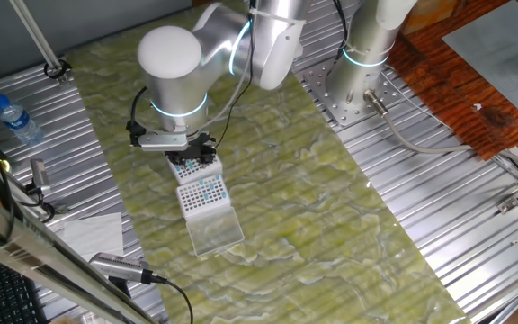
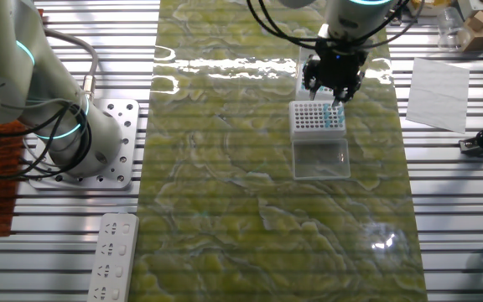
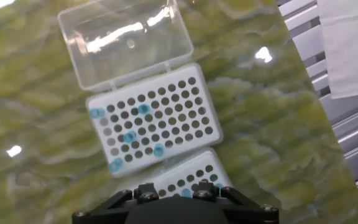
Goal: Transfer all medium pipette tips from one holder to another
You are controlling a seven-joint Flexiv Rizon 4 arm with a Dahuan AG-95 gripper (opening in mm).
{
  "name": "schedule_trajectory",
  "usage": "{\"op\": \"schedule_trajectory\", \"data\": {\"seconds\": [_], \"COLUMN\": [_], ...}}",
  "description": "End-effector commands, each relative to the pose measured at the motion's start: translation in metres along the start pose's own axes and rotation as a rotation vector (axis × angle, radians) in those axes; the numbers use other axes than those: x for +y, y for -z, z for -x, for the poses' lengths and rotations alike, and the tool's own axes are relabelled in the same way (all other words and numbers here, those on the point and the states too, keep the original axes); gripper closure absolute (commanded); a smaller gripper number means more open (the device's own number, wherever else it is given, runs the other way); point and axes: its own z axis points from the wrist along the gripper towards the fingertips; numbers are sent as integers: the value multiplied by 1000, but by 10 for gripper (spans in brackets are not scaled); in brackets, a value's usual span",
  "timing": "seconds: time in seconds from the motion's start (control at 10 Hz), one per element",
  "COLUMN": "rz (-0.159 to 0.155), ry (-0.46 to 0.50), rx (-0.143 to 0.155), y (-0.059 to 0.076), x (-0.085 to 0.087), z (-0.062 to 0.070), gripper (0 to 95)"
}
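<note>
Two white racks lie on the green mat. The nearer rack (image 3: pixel 154 118) has its clear lid (image 3: pixel 126 40) folded open and holds a few scattered medium pipette tips (image 3: pixel 129 137) with light-blue tops; most of its holes are bare. It also shows in one fixed view (image 1: pixel 203 193) and the other fixed view (image 2: pixel 317 117). The second rack (image 3: pixel 191 177) is partly hidden under the gripper's black base (image 3: pixel 173 208), with a blue tip or two showing. My gripper (image 1: pixel 193 160) (image 2: pixel 334 88) hangs just over this second rack. Its fingertips are hidden.
A second arm's base (image 2: pixel 74 143) stands on the ribbed metal table beside the mat. White paper (image 2: pixel 438 84) lies on the other side. A water bottle (image 1: pixel 16 117) stands at the table's edge and a power strip (image 2: pixel 111 256) lies near the front.
</note>
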Motion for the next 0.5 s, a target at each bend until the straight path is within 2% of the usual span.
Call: {"op": "schedule_trajectory", "data": {"seconds": [0.1, 0.2, 0.3, 0.5], "rz": [-8, -13, -16, -16], "ry": [11, 20, 22, 31], "rx": [-7, -11, -12, -11], "y": [-3, -4, -5, -6], "x": [-2, -2, -2, -2], "z": [-2, -2, -2, -2], "gripper": [760, 760, 950, 950]}}
